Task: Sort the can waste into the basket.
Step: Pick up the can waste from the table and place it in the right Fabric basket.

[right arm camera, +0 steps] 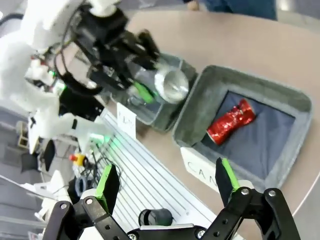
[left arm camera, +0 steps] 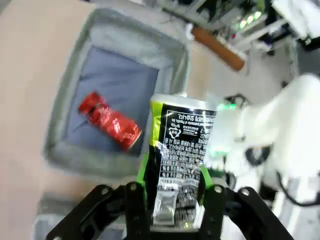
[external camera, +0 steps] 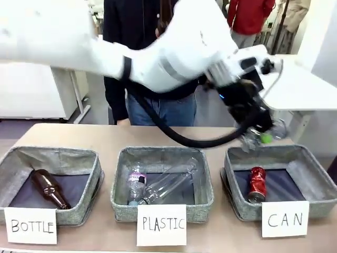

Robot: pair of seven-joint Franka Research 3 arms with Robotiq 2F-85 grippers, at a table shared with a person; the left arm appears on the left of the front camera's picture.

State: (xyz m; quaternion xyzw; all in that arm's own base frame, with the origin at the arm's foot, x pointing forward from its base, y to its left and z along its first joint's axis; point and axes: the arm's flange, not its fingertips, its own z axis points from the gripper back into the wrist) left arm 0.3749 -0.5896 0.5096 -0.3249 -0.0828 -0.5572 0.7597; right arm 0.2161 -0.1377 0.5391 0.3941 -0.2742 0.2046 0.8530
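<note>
My left arm reaches across to the right side, its gripper (external camera: 257,138) shut on a silvery can (external camera: 251,141) with black-and-green print (left arm camera: 182,150). It holds the can in the air over the far left corner of the grey basket (external camera: 316,206) carded "CAN". A crumpled red can (external camera: 256,183) lies on the basket's dark lining (left arm camera: 120,85). In the right wrist view, my right gripper (right arm camera: 167,182) hangs open and empty above the table's front edge. Beyond it lie the red can (right arm camera: 231,121) and the basket (right arm camera: 210,80), with the held can (right arm camera: 170,85) farther off.
The middle bin (external camera: 121,203), carded "PLASTIC", holds clear bottles (external camera: 158,184). The left bin (external camera: 87,203), carded "BOTTLE", holds a brown glass bottle (external camera: 50,188). A person (external camera: 142,52) stands at the far side of the table.
</note>
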